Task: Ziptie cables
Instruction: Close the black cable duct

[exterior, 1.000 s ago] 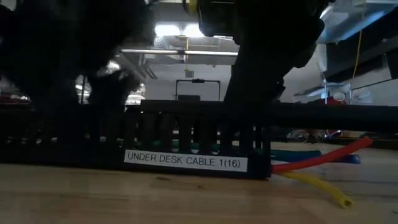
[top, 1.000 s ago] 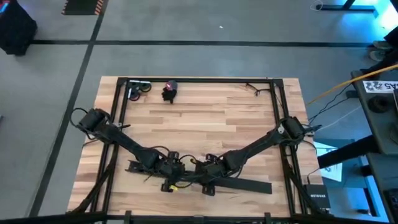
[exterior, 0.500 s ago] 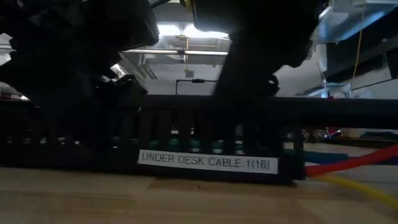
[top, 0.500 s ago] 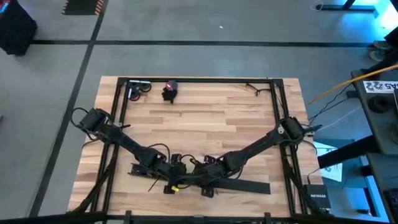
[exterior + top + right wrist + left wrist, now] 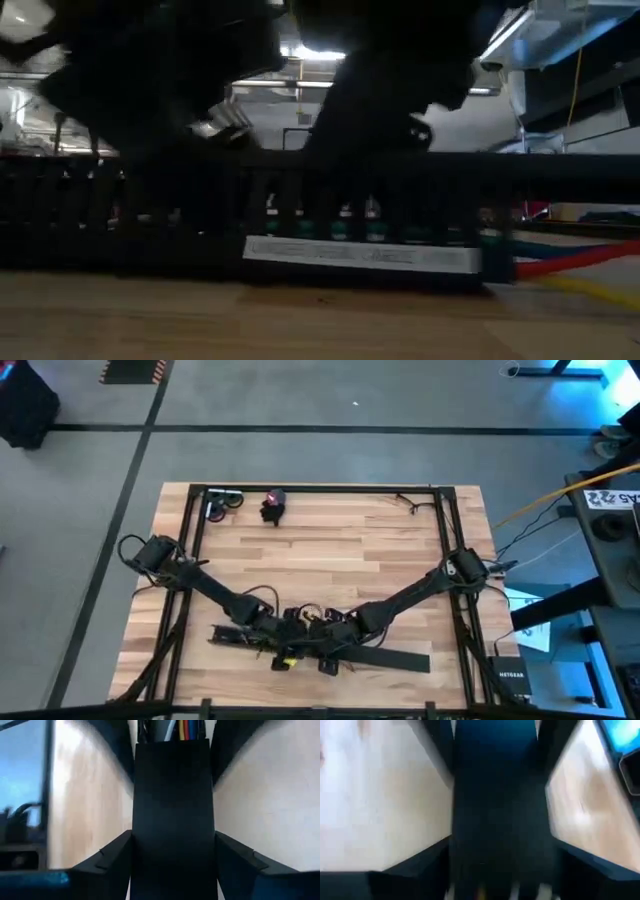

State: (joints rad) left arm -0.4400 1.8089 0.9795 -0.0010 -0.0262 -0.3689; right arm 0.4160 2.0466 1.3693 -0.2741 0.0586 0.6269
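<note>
Black slotted tray (image 5: 300, 225) holds coloured cables (image 5: 186, 729).

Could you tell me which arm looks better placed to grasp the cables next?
Probably the right. The right gripper sits over the black bar, and its wrist view shows the cables straight ahead. The left gripper hovers close beside it.

The left wrist view smears into blur: the black bar (image 5: 500, 820) shows only as a dark band. In the low view the label (image 5: 360, 255) on the bar is unreadable, and the arms' dark bulk hides both grippers. The cables (image 5: 570, 262) run off the edge at 3 o'clock, their ends cut off
</note>
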